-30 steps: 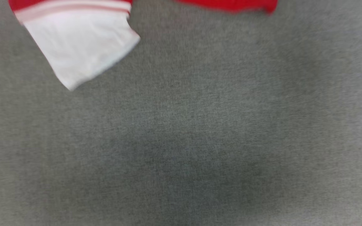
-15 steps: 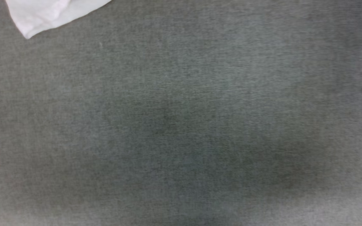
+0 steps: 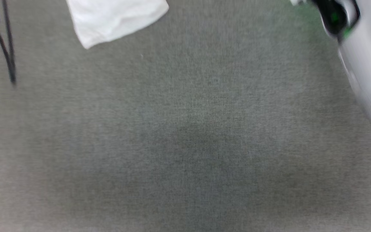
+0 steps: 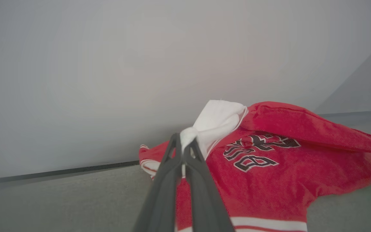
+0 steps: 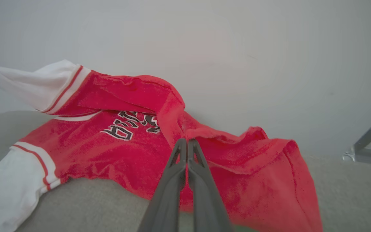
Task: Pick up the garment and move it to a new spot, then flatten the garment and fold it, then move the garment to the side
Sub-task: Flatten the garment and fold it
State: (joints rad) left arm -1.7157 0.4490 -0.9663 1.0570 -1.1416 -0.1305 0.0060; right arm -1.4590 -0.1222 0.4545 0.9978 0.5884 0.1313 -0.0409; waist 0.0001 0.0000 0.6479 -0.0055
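Stretching across the head view is a grey woven surface (image 3: 204, 129), soft and evenly textured, with a darker shadowed patch near its middle. One white sleeve (image 3: 118, 19) of the shirt (image 4: 262, 180) lies on it at the top edge, left of centre. A pale forearm (image 3: 369, 64) with a green light at its joint comes in from the upper right, and thin black cables (image 3: 8, 48) hang at the far left (both blurred).

Behind the surface, the wrist views show a plain pale wall (image 4: 140, 64), with a dark strip (image 4: 60, 170) running along its foot. A grey metal frame (image 5: 370, 138) stands at the right edge of the right wrist view.

The shirt is red with black-and-white lettering (image 4: 253, 151) and striped bands. It sits close to the wall, its lower part resting on the grey surface and its upper part pulled up into folds. The left gripper (image 4: 183, 143) has its fingers pressed together on a bunch of white sleeve cloth. The right gripper (image 5: 187, 141) has its fingers together on a raised ridge of red cloth, and the other white sleeve trails on the surface at the lower left of that view
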